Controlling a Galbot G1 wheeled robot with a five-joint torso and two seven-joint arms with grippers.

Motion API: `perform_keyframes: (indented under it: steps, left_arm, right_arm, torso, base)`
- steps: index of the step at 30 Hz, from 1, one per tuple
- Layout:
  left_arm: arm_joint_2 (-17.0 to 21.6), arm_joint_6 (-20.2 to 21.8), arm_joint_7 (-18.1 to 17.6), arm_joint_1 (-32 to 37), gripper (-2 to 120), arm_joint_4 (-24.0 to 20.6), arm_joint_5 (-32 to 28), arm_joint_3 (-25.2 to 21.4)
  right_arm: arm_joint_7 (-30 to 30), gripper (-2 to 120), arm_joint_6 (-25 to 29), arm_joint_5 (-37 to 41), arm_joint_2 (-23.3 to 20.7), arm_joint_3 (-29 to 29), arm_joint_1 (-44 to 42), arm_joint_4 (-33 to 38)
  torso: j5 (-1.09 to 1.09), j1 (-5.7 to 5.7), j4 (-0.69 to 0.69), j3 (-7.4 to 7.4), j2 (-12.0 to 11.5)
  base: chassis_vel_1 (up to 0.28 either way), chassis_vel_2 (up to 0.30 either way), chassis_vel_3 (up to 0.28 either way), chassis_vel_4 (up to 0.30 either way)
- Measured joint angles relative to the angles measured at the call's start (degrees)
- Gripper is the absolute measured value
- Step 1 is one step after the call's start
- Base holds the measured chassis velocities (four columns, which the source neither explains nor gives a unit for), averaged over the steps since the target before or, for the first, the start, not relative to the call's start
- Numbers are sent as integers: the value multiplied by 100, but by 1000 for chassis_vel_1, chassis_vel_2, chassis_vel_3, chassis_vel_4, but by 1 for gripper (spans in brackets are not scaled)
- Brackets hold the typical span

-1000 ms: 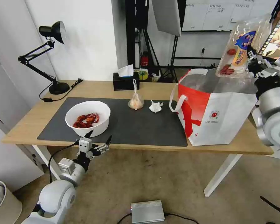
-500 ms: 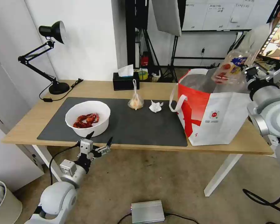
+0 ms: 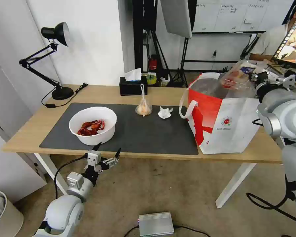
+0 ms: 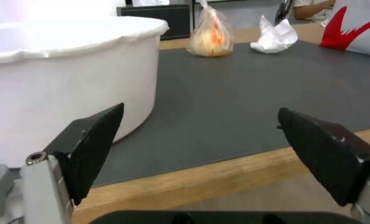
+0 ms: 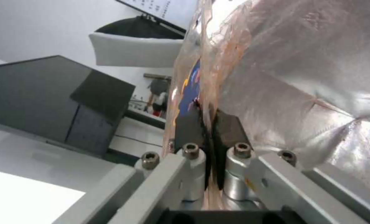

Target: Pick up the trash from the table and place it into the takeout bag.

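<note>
Your clear tray [image 3: 235,76] hangs tilted over the takeout bag's [image 3: 227,126] open mouth, seemingly just above the foil, pinched in the right gripper [image 5: 208,124]. The left gripper [image 3: 107,152] waits spread apart at the near table [image 3: 29,126] edge, near the bowl [image 3: 93,125].

From the head we look forward and down over the long light-wood table [image 3: 161,93]. Our left wrist camera sits low at its near edge, facing across the dark grey mat [image 4: 251,87]. Our right wrist camera looks closely at silver foil lining [image 5: 301,59].
</note>
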Motion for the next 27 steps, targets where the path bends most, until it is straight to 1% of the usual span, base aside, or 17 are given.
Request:
perform_keyframes:
  steps: [7, 8, 9, 10, 11, 14, 15, 17, 18, 19, 20, 22, 23, 24, 25, 26, 27]
  left_arm:
    - [-10, -70, 27, 4, 100, 40, 30, -5]
    - [-13, -77, 31, 7, 100, 43, 34, -8]
    - [-16, -82, 36, 11, 100, 45, 37, -11]
    - [-22, -87, 42, 18, 100, 52, 47, -15]
    - [-22, -87, 42, 18, 100, 52, 47, -15]
    - [-49, -101, 130, 27, 100, 71, 59, -21]
    - [-49, -101, 130, 27, 100, 71, 59, -21]
    - [-53, -112, 159, 3, 100, 121, 84, 12]
    - [-50, -113, 160, -6, 100, 127, 87, 23]
    - [-50, -113, 160, -6, 100, 127, 87, 23]
    - [-46, -114, 160, -11, 100, 128, 88, 27]
    - [-25, -115, 160, -18, 100, 128, 89, 31]
    - [-25, -115, 160, -18, 100, 128, 89, 31]
    - [-15, -116, 161, -21, 100, 128, 89, 25]
    - [-14, -117, 161, -21, 100, 128, 89, 20]
    - [-9, -120, 161, -22, 100, 128, 81, -5]
    - [-9, -120, 161, -22, 100, 128, 81, -5]
  right_arm:
    - [27, 0, -15, -46, 113, -24, 15, -52]
    - [27, 3, -21, -48, 123, -29, 15, -52]
    - [27, 6, -26, -49, 132, -31, 15, -52]
    - [19, 14, -35, -52, 151, -31, 15, -52]
    - [19, 14, -35, -52, 151, -31, 15, -52]
    - [0, 27, -59, -55, 162, -22, -20, -50]
    - [0, 27, -59, -55, 162, -22, -20, -50]
    - [-26, 37, -80, -60, 159, 4, -91, -49]
    - [-33, 40, -83, -61, 156, 16, -119, -39]
    - [-33, 40, -83, -61, 156, 16, -119, -39]
    - [-38, 43, -85, -62, 153, 25, -138, -26]
    - [-73, 55, -87, -63, 133, 55, -222, 30]
    - [-73, 55, -87, -63, 133, 55, -222, 30]
    - [-189, 62, -98, -62, 125, 89, -281, 64]
    - [-247, 64, -108, -60, 124, 102, -304, 78]
    - [-690, 72, -197, -22, 97, 180, -446, 182]
    - [-690, 72, -197, -22, 97, 180, -446, 182]
  torso:
    - [0, 0, 0, 0, 0]
    - [0, 0, 0, 0, 0]
    - [0, 0, 0, 0, 0]
    - [0, 0, 0, -1, 0]
    - [0, 0, 0, -1, 0]
    - [0, 0, 0, -1, 0]
    - [0, 0, 0, -1, 0]
    - [0, 0, 0, 0, 0]
    - [0, 0, 0, 0, 0]
    - [0, 0, 0, 0, 0]
    - [0, 0, 0, 0, 0]
    - [0, 0, 0, -1, 1]
    - [0, 0, 0, -1, 1]
    - [0, 0, 0, 0, 0]
    - [0, 0, 0, -1, 0]
    - [1, 0, 0, 0, 0]
    - [1, 0, 0, 0, 0]
  base:
    - [0, 0, 0, 0]
    - [0, 0, 0, 0]
    - [0, 0, 0, 0]
    - [0, 0, 0, 0]
    - [0, 0, 0, 0]
    - [0, 0, 0, 0]
    - [0, 0, 0, 0]
    - [0, 0, 0, 0]
    - [0, 0, 0, 0]
    - [0, 0, 0, 0]
    - [0, 0, 0, 0]
    - [0, 0, 0, 0]
    - [0, 0, 0, 0]
    - [0, 0, 0, 0]
    - [0, 0, 0, 0]
    - [0, 0, 0, 0]
    - [0, 0, 0, 0]
